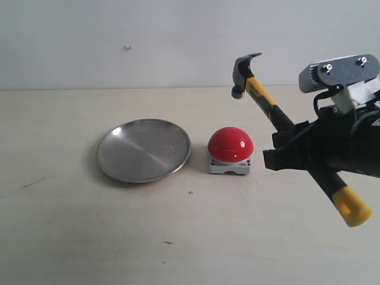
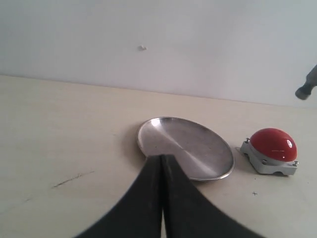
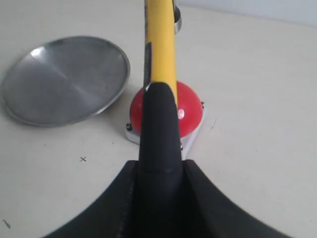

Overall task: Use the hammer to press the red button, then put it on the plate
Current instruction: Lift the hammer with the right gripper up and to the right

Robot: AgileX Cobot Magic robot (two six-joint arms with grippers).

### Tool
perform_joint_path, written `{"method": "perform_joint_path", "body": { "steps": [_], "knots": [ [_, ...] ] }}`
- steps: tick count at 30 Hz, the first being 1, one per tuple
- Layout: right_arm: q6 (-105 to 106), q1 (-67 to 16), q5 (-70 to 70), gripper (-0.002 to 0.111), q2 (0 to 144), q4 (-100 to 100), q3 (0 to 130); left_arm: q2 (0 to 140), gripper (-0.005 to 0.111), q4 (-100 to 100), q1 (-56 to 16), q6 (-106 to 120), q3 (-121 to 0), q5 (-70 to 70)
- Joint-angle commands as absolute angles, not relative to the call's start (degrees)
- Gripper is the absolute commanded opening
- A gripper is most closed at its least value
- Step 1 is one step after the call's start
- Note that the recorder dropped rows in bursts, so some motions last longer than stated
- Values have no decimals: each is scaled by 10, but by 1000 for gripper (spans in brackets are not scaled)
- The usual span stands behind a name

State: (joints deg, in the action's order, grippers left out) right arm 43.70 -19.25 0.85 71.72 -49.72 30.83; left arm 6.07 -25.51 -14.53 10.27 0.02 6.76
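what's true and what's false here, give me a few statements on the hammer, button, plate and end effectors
The right end effector grips the hammer by its black handle. True.
The hammer's head rests on the red button. False: the head is up in the air, clear of the button.
The plate lies left of the red button in the exterior view. True.
The left end effector is open. False: its fingers are shut together on nothing.
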Motion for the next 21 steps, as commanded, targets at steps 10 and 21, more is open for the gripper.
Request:
{"method": "perform_joint_path", "body": {
  "steps": [10,21],
  "knots": [
    [434,-192,73,0,760,-491,322,59,0,-181,-144,104,0,72],
    [434,-192,41,0,622,-492,371,59,0,-181,-144,104,0,72]
  ]
}}
